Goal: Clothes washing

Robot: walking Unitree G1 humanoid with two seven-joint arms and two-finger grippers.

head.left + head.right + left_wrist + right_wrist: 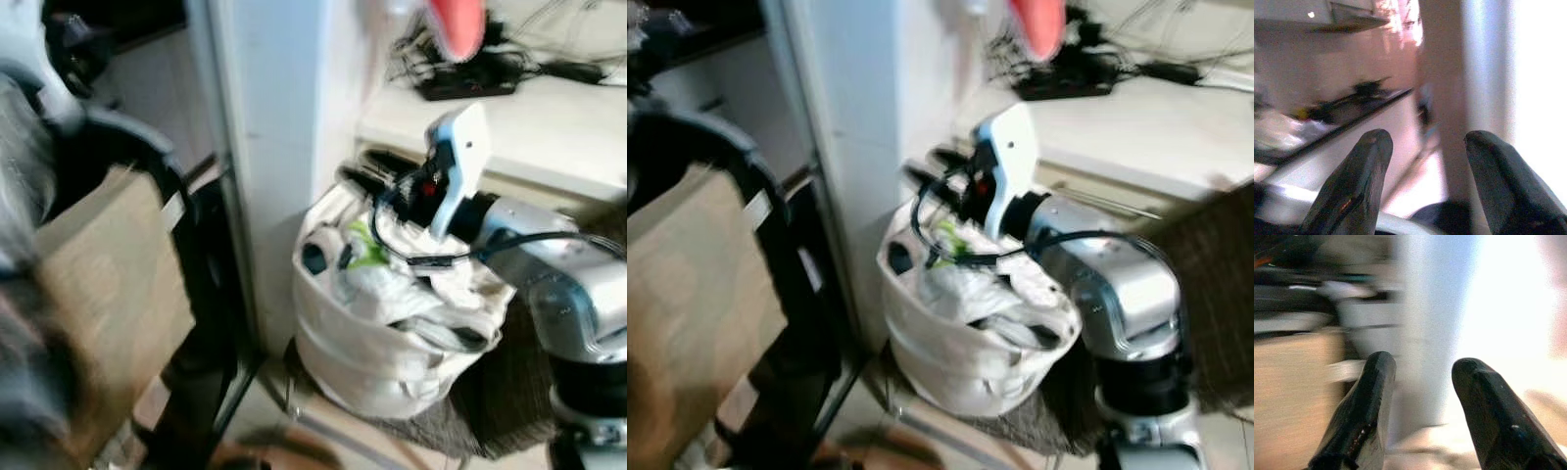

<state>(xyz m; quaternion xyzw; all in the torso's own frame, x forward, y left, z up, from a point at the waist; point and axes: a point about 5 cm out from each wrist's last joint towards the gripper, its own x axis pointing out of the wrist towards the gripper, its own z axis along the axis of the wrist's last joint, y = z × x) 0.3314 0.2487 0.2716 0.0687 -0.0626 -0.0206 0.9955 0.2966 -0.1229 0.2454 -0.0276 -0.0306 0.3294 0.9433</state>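
I am looking at a corner of a room with a tall white wall post [269,147] in the middle. To the right of it is a white shelf [549,127] with a tangle of black wires [460,73] on it. Something red [458,24] hangs at the top, too blurry to name. The whole picture is a bit smeared.

Low down, just beside the post, sits a white cloth bag [362,357] full of clothes [411,289]. The clothes are mostly white, with a bit of green [367,255] poking out. The bag rests on a dark woven seat [500,392], and its top is open.

My right arm [558,274] reaches in from the right, and its white wrist part [460,166] sits over the back edge of the bag. A black cable [431,257] loops from it across the clothes. From the head views I cannot see the fingers well.

In the right wrist view the right gripper [1422,382] has its two black fingers [1366,406] apart, with nothing between them. Past them I see the white post and a brown shape, all blurry.

In the left wrist view the left gripper [1425,161] also has its fingers [1359,181] apart and empty. Behind them is a dark counter [1352,110] with blurry things on it.

On the left of the head view is a brown cardboard box [108,294] inside a dark round frame [147,157].
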